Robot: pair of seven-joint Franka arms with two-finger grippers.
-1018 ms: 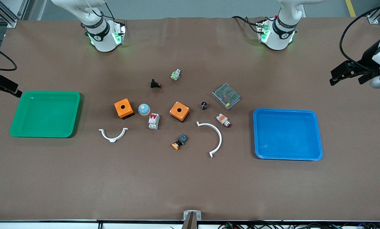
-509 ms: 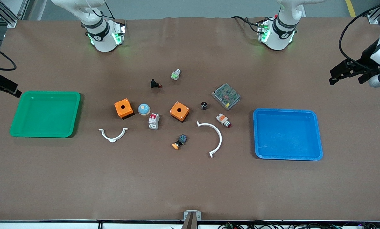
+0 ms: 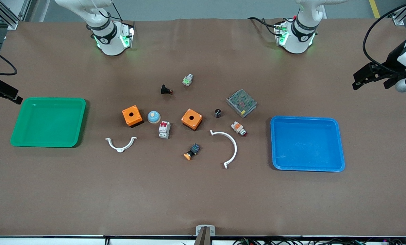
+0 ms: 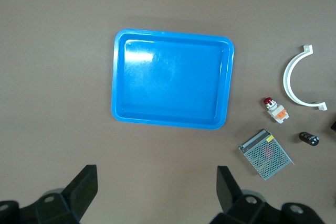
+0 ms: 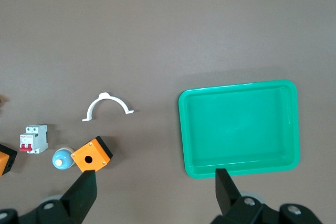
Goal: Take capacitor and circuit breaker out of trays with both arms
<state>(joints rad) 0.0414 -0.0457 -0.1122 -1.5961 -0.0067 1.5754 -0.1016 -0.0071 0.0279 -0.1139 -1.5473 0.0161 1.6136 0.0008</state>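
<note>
free: bare table around green tray [image 3: 48, 121], blue tray [image 3: 307, 143] | obstacles: parts clustered mid-table between them

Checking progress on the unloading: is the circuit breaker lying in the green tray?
No, the circuit breaker lies on the bare table between the two orange boxes, and the green tray holds nothing.
</note>
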